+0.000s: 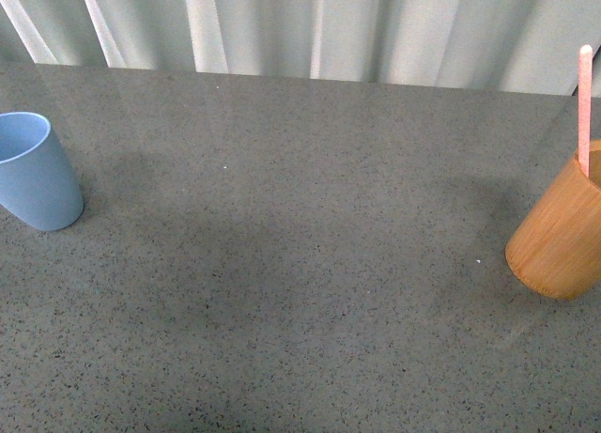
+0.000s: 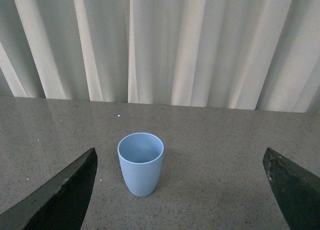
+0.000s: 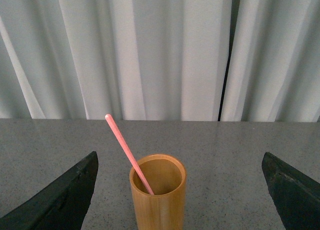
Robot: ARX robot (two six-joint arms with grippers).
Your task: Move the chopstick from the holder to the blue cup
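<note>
The light blue cup (image 1: pixel 36 175) stands upright at the table's far left, empty inside as the left wrist view shows it (image 2: pixel 140 162). At the far right the orange-brown wooden holder (image 1: pixel 562 234) stands with one pale pink chopstick (image 1: pixel 584 104) rising well above its rim. In the right wrist view the chopstick (image 3: pixel 127 152) leans against the rim of the holder (image 3: pixel 158 197). My left gripper (image 2: pixel 180 190) is open, short of the blue cup. My right gripper (image 3: pixel 180 190) is open too, short of the holder. Neither arm shows in the front view.
The grey speckled tabletop (image 1: pixel 300 264) stretches between the two cups. Pale pleated curtains (image 1: pixel 310 24) hang behind the table's far edge.
</note>
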